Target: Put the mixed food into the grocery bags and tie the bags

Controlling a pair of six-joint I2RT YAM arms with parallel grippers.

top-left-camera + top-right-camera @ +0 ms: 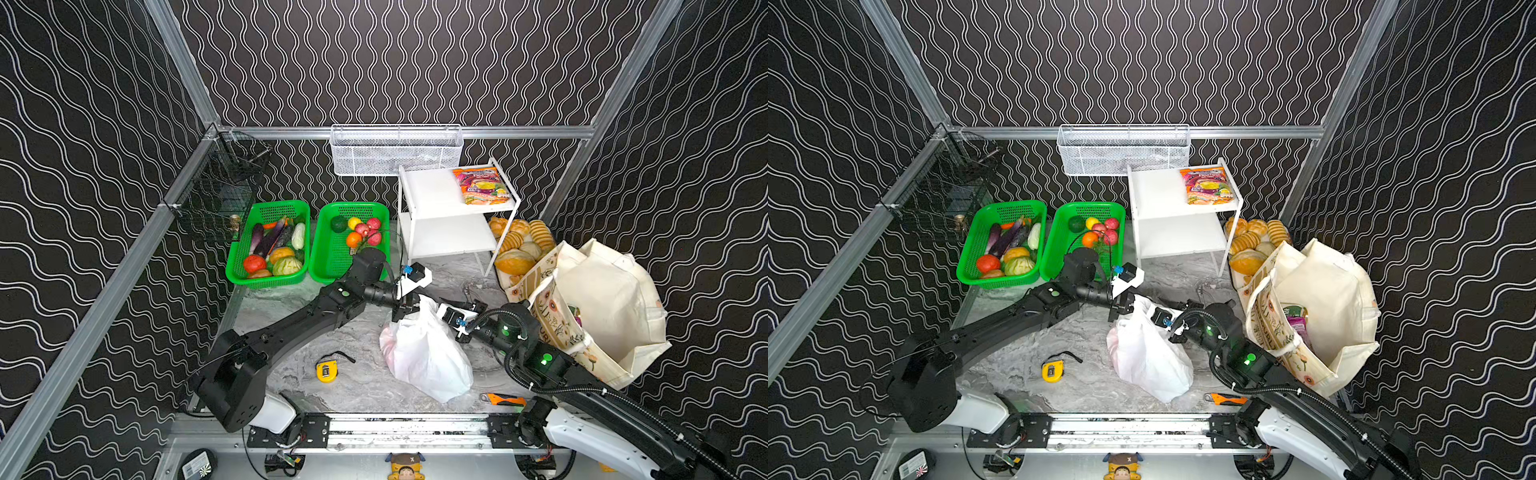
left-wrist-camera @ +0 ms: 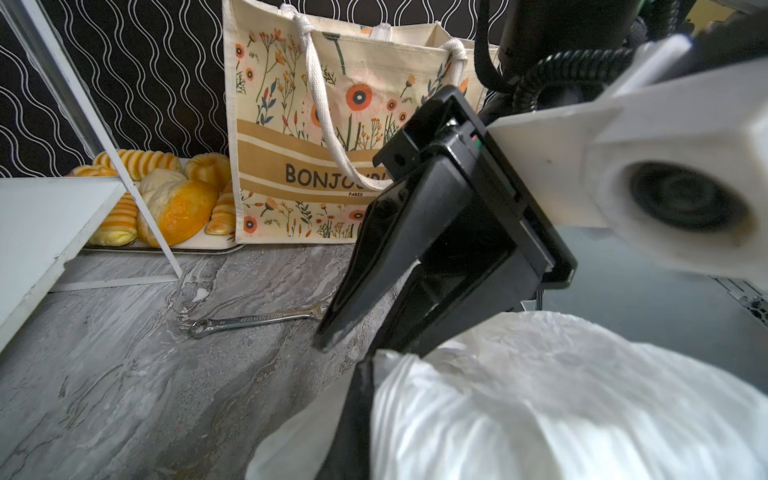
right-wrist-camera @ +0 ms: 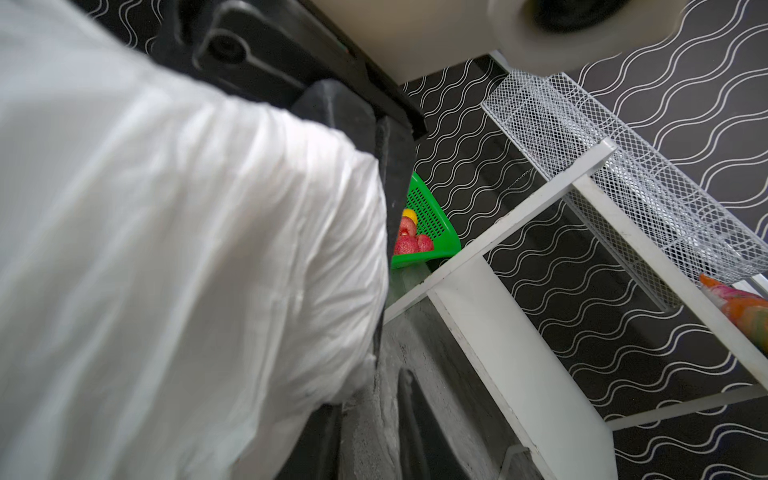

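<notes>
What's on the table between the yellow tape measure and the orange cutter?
The plastic bag lies between the tape measure and the cutter; both top views show it.

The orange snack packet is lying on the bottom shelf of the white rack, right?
Not quite. The snack packet is lying on the top shelf of the white rack, not the bottom one. Both top views show it there.

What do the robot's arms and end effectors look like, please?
The left arm and right arm are black with white base shells and green lights on the joints. A corrugated black cable loops along the right one. The left end effector and right end effector are black with white camera mounts.
</notes>
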